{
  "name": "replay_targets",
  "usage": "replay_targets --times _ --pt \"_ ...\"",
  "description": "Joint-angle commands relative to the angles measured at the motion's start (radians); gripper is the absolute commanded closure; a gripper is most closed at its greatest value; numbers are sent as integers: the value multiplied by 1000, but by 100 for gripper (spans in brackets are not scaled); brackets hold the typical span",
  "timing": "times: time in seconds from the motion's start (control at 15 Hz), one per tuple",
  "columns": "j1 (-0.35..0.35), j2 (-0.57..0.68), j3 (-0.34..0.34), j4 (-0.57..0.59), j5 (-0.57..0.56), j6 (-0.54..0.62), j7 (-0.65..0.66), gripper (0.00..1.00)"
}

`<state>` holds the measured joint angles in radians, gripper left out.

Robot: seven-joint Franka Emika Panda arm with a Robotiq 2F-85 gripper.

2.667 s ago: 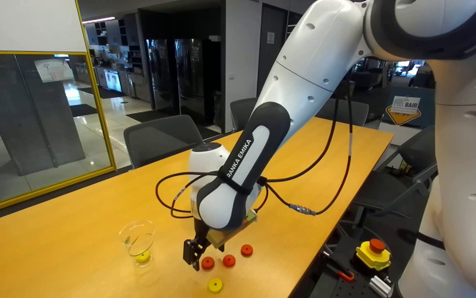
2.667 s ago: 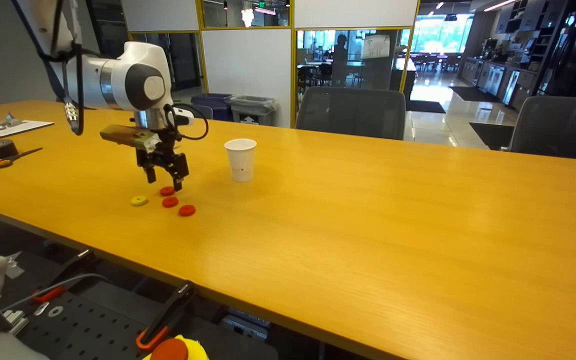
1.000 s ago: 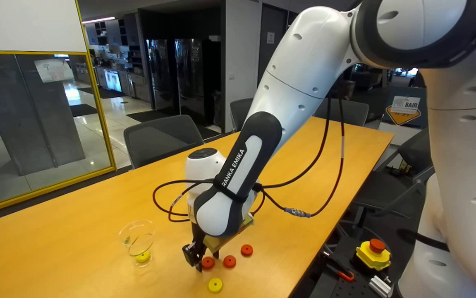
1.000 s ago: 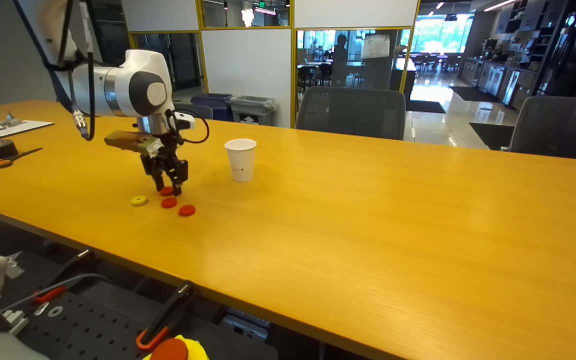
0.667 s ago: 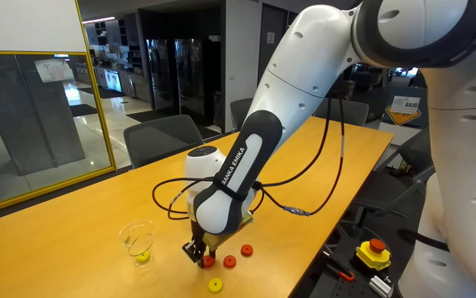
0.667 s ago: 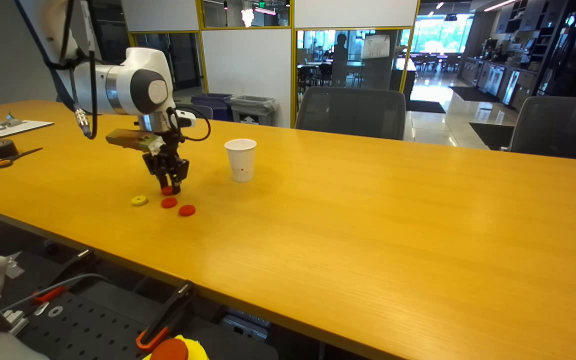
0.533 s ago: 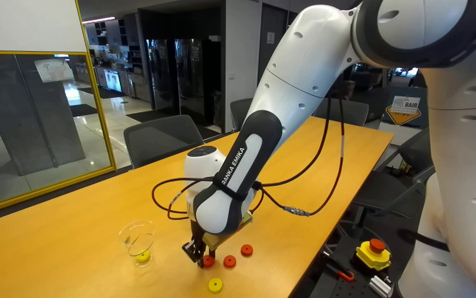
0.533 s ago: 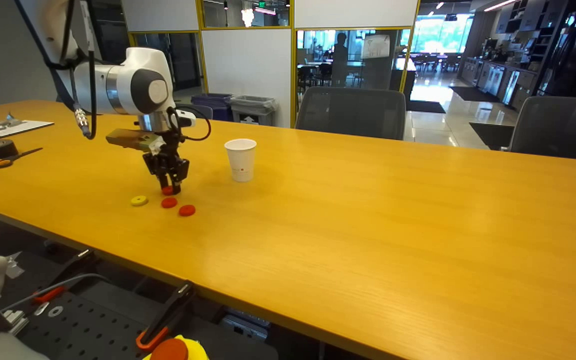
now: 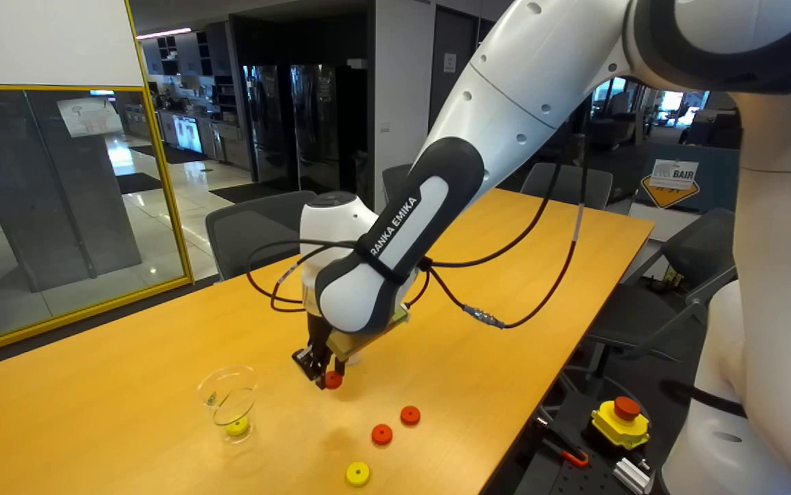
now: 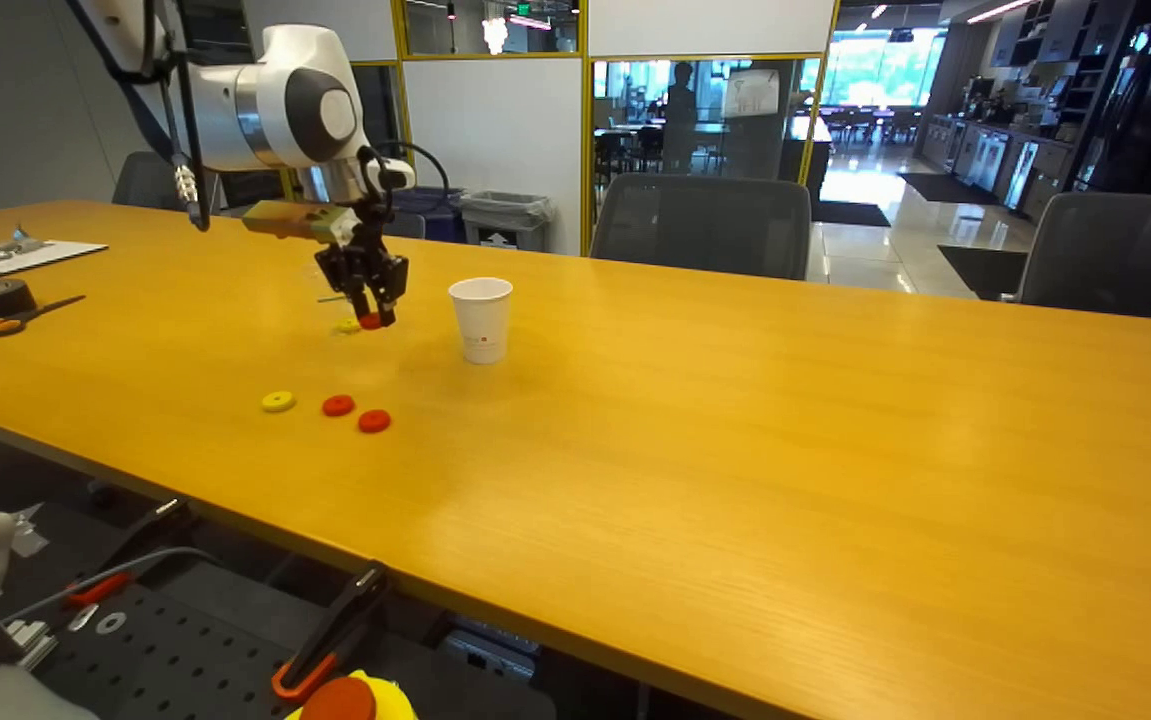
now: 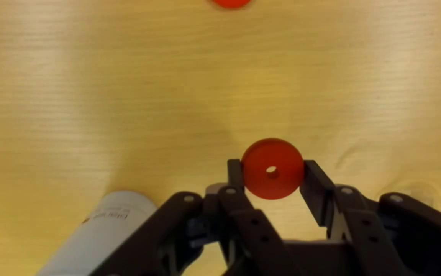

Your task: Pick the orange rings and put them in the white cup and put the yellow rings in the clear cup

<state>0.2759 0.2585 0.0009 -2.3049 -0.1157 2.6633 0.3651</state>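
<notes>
In an exterior view, the clear cup (image 9: 225, 407), yellow ring (image 9: 237, 427) inside, is seen left of the claw (image 9: 330, 379). In an exterior view, the white cup (image 10: 482, 320) is seen right of the claw, two orange rings (image 10: 338, 405) and another yellow ring (image 10: 278, 401) in front. In the wrist view, a third orange ring (image 11: 272, 153) is clamped in the claw.

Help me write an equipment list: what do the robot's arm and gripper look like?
The arm is white with rounded links, black trim and white lettering, of which "RANKA EMIKA" is readable. Dark cables loop beside it, one with a metallic connector. The gripper is black, with two jointed fingers; above it sits a green-and-brown block.
</notes>
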Motion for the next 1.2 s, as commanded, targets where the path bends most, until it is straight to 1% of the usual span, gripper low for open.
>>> replay_targets --times 0.0,0.27,0.6,1.13 --pt "-28 -68 -13 48 -44 -67 25 82" --pt "-79 -75 -29 110 -76 -103 27 82" --pt "-134 -27 -32 190 -56 -146 3 82" --pt "-155 68 -36 280 -42 -191 -10 82"
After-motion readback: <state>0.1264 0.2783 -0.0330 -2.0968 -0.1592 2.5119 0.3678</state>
